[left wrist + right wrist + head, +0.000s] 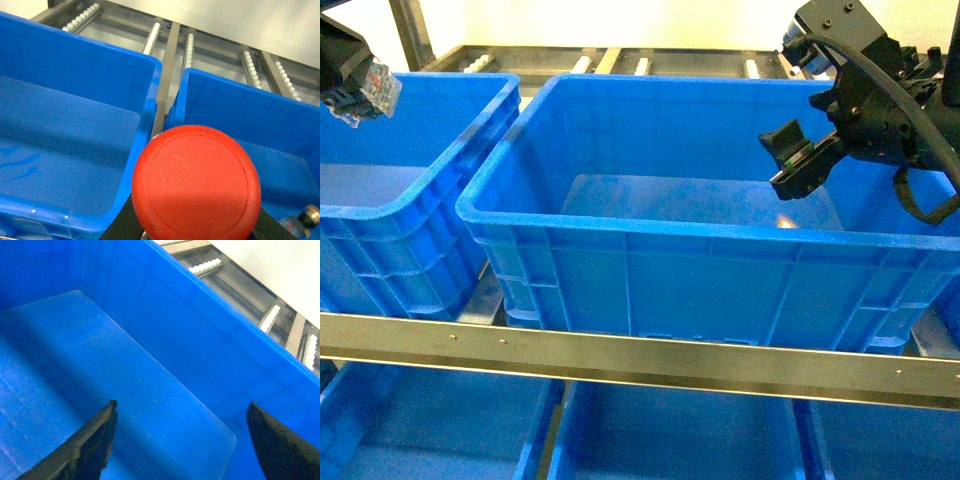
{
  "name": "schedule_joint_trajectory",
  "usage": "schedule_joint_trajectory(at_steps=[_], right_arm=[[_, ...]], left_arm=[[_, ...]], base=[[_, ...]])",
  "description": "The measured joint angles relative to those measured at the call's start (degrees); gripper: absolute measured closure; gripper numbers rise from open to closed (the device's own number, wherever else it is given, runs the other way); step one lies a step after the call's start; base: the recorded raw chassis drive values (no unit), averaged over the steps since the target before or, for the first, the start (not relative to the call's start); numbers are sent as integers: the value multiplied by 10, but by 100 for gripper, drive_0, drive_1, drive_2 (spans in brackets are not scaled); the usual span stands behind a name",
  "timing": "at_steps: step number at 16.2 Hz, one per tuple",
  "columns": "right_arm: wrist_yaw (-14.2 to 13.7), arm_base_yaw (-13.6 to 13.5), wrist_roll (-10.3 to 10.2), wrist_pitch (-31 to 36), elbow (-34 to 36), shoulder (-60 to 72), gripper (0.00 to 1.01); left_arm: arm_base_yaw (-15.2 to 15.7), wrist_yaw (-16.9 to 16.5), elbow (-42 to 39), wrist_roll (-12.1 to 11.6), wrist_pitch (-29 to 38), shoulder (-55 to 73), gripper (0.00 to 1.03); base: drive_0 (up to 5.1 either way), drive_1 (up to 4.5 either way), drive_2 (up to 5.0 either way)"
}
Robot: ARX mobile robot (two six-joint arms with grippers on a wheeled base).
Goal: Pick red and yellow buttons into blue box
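Head view: blue box (650, 265) centre, floor bare; right claw (790, 160) above its right side, jaws apart, empty. Left wrist view: left claw clamped on red button (196, 182), above gap between crates; delivery pending. Right wrist view: box floor bare; yellow button unseen.

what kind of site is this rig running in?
Probably a warehouse or factory picking station. Large blue crates sit side by side on a metal flow rack with roller tracks behind them, more crates show on a lower shelf level, and the left gripper carries a red button, an industrial part.
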State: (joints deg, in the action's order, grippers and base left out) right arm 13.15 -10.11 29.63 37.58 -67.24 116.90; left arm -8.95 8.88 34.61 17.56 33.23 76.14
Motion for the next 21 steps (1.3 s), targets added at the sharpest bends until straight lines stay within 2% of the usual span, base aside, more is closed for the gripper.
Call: schedule_joint_trajectory(at_steps=[2,3,5,9,11,12,13,14,21], right_arm=[[0,0,0,0,0,0,1],[0,0,0,0,0,0,4],[0,0,0,0,0,0,3],[0,0,0,0,0,0,3],[0,0,0,0,0,0,3],[0,0,0,0,0,0,3],[0,0,0,0,0,0,3],[0,0,0,0,0,0,3],[0,0,0,0,0,0,3]], left_arm=[[0,0,0,0,0,0,79],[0,0,0,0,0,0,79],[-2,-2,3,-1,5,6,79],[-14,-16,62,-6,18,67,79],[-42,-45,133,-17,19,142,79],[-69,-65,193,-19,3,208,79],[-83,-65,232,-15,-30,264,79],[-98,-62,254,-21,-23,306,79],[-102,-65,260,-27,-33,309,77]], base=[[0,0,0],[0,0,0],[0,0,0],[0,0,0],[0,0,0],[0,0,0],[0,0,0],[0,0,0],[0,0,0]])
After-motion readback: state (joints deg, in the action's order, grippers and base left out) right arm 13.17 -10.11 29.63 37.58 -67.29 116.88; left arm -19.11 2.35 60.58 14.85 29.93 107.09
